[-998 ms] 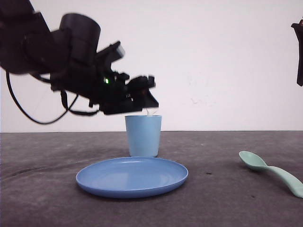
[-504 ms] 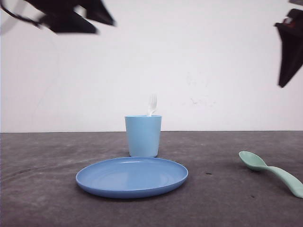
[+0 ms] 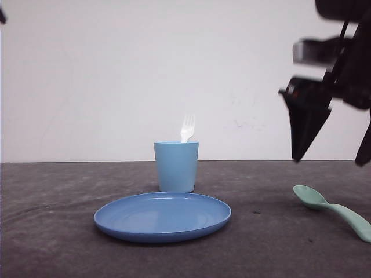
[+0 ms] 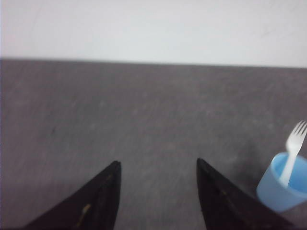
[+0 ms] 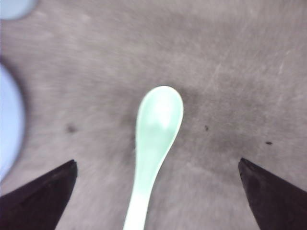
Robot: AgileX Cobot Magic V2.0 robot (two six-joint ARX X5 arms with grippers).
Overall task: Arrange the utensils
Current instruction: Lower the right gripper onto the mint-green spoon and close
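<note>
fork parked in the cup, right arm now dropping toward the spoon

the white fork [image 3: 187, 127] stands tines-up in the light blue cup [image 3: 176, 167] behind the blue plate [image 3: 162, 216]; the left pincer [image 4: 158, 191], jaws spread and empty, has pulled away from the cup over bare worktop [image 3: 52, 231]. the right pincer [image 5: 158, 191], which hung high a moment ago, has come down wide open above the mint-green spoon [image 5: 154, 129], lying flat on the worktop to the plate's right. judged next: grasp the spoon.
</note>
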